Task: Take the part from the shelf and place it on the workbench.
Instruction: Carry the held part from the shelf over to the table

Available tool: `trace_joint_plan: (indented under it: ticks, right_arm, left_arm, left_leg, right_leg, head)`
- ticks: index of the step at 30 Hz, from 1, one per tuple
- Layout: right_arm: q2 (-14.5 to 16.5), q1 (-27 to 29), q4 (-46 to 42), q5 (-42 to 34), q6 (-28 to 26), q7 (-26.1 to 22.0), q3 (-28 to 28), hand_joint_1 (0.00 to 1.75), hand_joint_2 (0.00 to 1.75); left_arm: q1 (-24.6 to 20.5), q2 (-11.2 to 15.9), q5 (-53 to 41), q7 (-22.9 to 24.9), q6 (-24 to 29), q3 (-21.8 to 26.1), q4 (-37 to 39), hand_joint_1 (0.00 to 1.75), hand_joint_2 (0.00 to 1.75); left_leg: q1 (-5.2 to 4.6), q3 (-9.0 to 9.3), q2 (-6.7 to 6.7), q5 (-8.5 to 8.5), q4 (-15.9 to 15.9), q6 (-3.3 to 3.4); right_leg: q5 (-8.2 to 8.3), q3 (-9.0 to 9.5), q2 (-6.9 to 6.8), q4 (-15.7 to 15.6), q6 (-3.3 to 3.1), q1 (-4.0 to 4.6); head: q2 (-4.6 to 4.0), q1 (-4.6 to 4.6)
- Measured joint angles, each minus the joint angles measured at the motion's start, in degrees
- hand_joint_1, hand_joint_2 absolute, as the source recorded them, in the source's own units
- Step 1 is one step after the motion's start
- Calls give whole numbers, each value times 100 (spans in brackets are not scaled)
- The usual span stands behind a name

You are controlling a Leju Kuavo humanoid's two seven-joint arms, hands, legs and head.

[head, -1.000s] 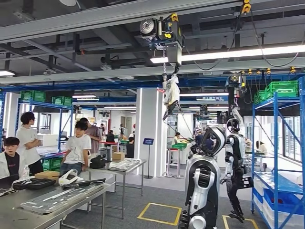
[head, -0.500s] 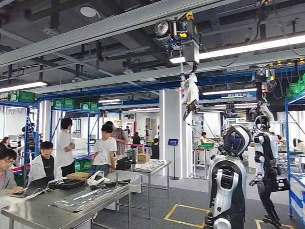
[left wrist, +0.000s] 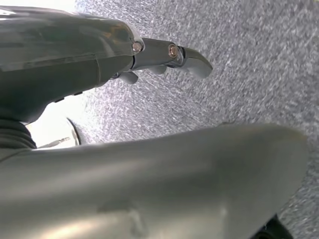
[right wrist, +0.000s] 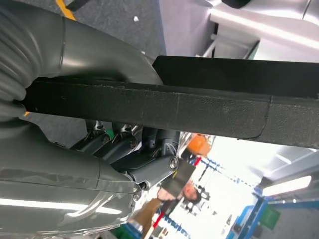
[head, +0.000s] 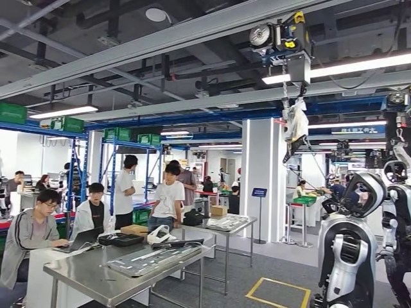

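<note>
- Head view: a steel counter [head: 92,274] stands low on the left, carrying a long flat metal panel [head: 155,258], a black tray [head: 120,239] and a white device [head: 160,235].
- Several people sit or stand behind that counter; one seated person [head: 30,239] works at a laptop [head: 79,239].
- A second counter [head: 228,226] stands further back, near a white pillar [head: 261,179].
- Another humanoid robot [head: 350,247] stands at the lower right, its back toward the camera, beneath an overhead hoist [head: 283,42]. Blue shelving [head: 113,160] with green crates lines the far left.
- Left wrist view: the left hand [left wrist: 112,59] hangs over grey speckled floor [left wrist: 255,59]. Its thick thumb crosses the near part of the picture, and one of its darker fingers [left wrist: 177,54] stretches out straight, touching nothing. The fingers are apart and hold nothing.
- Right wrist view: the part [right wrist: 180,107], a long, flat black bar with a rough surface, runs across the picture from the ribbed cover outward.
- The right hand [right wrist: 124,149] grips it: the thumb lies along one face of the bar and the dark fingers [right wrist: 150,149] curl against the opposite face, so the bar is clamped between them.
- The bar juts well past the fingers. Behind the hand, people and blue shelving show upturned.
</note>
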Motion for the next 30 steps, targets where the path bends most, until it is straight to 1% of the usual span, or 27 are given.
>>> trace_joint_plan:
  ticks: [2,3,4,5,6,7,8,9,10,11,12,13,14,15,16,17,18,19,20,21,22,23,25,26,27,28,30]
  right_arm:
    - [-1,3,14,2,4,1,10,175,175]
    - [-2,6,25,-3,-1,1,26,175,175]
    - [-3,7,34,-10,-8,0,42,175,175]
    - [-4,6,41,-22,-18,-2,55,175,175]
    - [-5,4,43,-38,-30,-5,65,175,175]
    - [-6,2,42,-52,-37,-9,66,175,175]
    - [-7,0,41,-66,-44,-13,66,175,175]
    - [-7,0,40,-77,-51,-17,66,175,175]
    - [-5,-1,38,-86,-57,-20,65,175,175]
    - [-1,-1,35,-93,-62,-22,64,175,175]
    - [4,-3,31,-100,-65,-27,64,175,175]
    - [8,-2,27,-104,-67,-30,63,175,175]
    - [10,1,25,-105,-66,-32,64,175,175]
    - [11,5,23,-106,-64,-34,66,175,175]
    - [11,11,23,-105,-63,-34,68,175,175]
    - [11,15,23,-103,-61,-33,71,175,175]
    - [12,17,23,-103,-61,-33,73,175,175]
    - [14,17,23,-102,-61,-32,74,175,175]
    - [16,14,23,-101,-61,-32,74,175,175]
    - [18,9,22,-98,-61,-31,73,175,175]
    - [20,4,22,-93,-62,-26,72,175,175]
    - [21,-1,22,-89,-63,-22,71,175,175]
    - [27,-8,23,-82,-67,-11,70,175,175]
    - [32,-10,23,-80,-70,-9,70,175,175]
    - [36,-14,22,-77,-73,-7,70,175,175]
    - [38,-16,22,-73,-77,-5,70,175,175]
    - [39,-14,24,-64,-80,0,70,175,175]
  left_arm:
    - [-2,1,0,2,0,-1,0,0,175]
    - [2,2,-1,14,1,-3,0,0,175]
    - [5,1,-1,26,1,-5,0,0,175]
    - [7,-5,-2,38,1,-8,0,0,175]
    - [3,-14,-2,49,2,-11,0,0,175]
    - [-4,-22,-2,55,1,-14,0,0,175]
    - [-3,-31,-2,60,1,-16,0,0,175]
    - [4,-33,-2,66,1,-18,0,0,175]
    - [18,-33,-2,70,0,-21,0,0,175]
    - [33,-34,-2,70,-1,-25,0,0,175]
    - [37,-34,-2,69,-1,-31,0,0,175]
    - [30,-33,-1,67,-2,-38,0,0,175]
    - [18,-33,-1,62,-2,-44,0,0,175]
    - [5,-32,0,55,-2,-48,0,0,175]
    - [-1,-31,0,50,-3,-51,0,0,175]
    - [2,-29,0,45,-3,-52,0,0,175]
    - [8,-27,0,44,-4,-54,0,0,175]
    - [14,-24,1,43,-4,-56,0,0,175]
    - [14,-22,1,39,-4,-57,0,0,175]
    - [5,-22,2,36,-5,-58,0,0,175]
    - [-7,-22,2,32,-7,-61,0,0,175]
    - [-14,-23,2,29,-9,-64,0,0,175]
    - [-6,-22,3,28,-13,-74,0,0,175]
    - [4,-21,3,23,-13,-79,0,0,175]
    - [6,-21,4,16,-13,-81,0,0,175]
    - [-2,-20,4,7,-13,-83,0,0,175]
    - [-24,-19,5,-12,-13,-84,0,0,175]
  left_leg:
    - [-10,-2,-40,2,1,6]
    - [-22,3,-115,3,2,10]
    - [-32,12,-200,4,3,13]
    - [-34,16,-291,6,3,14]
    - [-40,12,-384,11,9,7]
    - [-29,-10,-439,21,14,-10]
    - [-13,-41,-491,37,16,-35]
    - [-4,-69,-547,57,14,-67]
    - [10,-89,-581,66,11,-95]
    - [4,-107,-533,48,29,-117]
    - [-5,-154,-431,-31,127,-138]
    - [-10,-249,-300,-168,331,-158]
    - [-11,-395,-171,-343,640,-182]
    - [2,-573,-109,-521,1021,-211]
    - [19,-722,-84,-636,1344,-237]
    - [38,-794,-66,-659,1514,-261]
    - [59,-755,-44,-579,1462,-284]
    - [78,-602,-3,-415,1191,-304]
    - [92,-389,79,-235,792,-322]
    - [84,-196,167,-108,428,-320]
    - [71,-68,231,-40,180,-295]
    - [50,-14,266,-30,62,-260]
    - [16,-26,199,-42,54,-164]
    - [12,-27,158,-37,50,-129]
    - [12,-25,118,-31,44,-90]
    - [16,-22,78,-24,39,-56]
    - [6,-25,-11,-19,38,-11]
  right_leg:
    - [-116,-157,13,326,-3,0]
    - [-32,-176,39,339,-27,7]
    - [143,-110,90,167,-64,19]
    - [372,18,212,-153,-111,32]
    - [620,185,359,-568,-161,41]
    - [718,288,467,-826,-186,51]
    - [744,326,535,-951,-200,58]
    - [738,332,520,-986,-204,62]
    - [741,346,456,-1024,-207,55]
    - [754,362,395,-1060,-217,42]
    - [770,382,329,-1095,-227,30]
    - [783,400,255,-1126,-237,19]
    - [785,407,181,-1134,-243,25]
    - [782,405,107,-1133,-247,27]
    - [779,403,33,-1132,-247,28]
    - [774,403,-36,-1131,-243,27]
    - [766,406,-98,-1128,-232,25]
    - [753,415,-155,-1123,-214,21]
    - [735,426,-206,-1111,-187,19]
    - [710,429,-252,-1090,-151,29]
    - [689,430,-289,-1072,-116,39]
    - [673,430,-325,-1057,-84,51]
    - [655,441,-394,-1052,-34,44]
    - [622,446,-386,-1030,-6,27]
    - [542,418,-323,-942,15,9]
    - [403,336,-226,-738,31,-2]
    - [31,-1,-30,-10,31,-6]
  head:
    - [0,0]
    - [0,0]
    - [0,0]
    - [0,0]
    - [0,0]
    - [1,1]
    - [1,1]
    - [1,1]
    - [1,1]
    - [0,0]
    - [0,0]
    - [0,0]
    - [0,0]
    - [0,0]
    - [0,0]
    - [0,0]
    - [0,0]
    - [0,0]
    - [0,0]
    - [0,1]
    - [1,0]
    - [1,-1]
    - [1,-4]
    - [0,-4]
    - [0,-3]
    - [0,-3]
    - [0,-3]
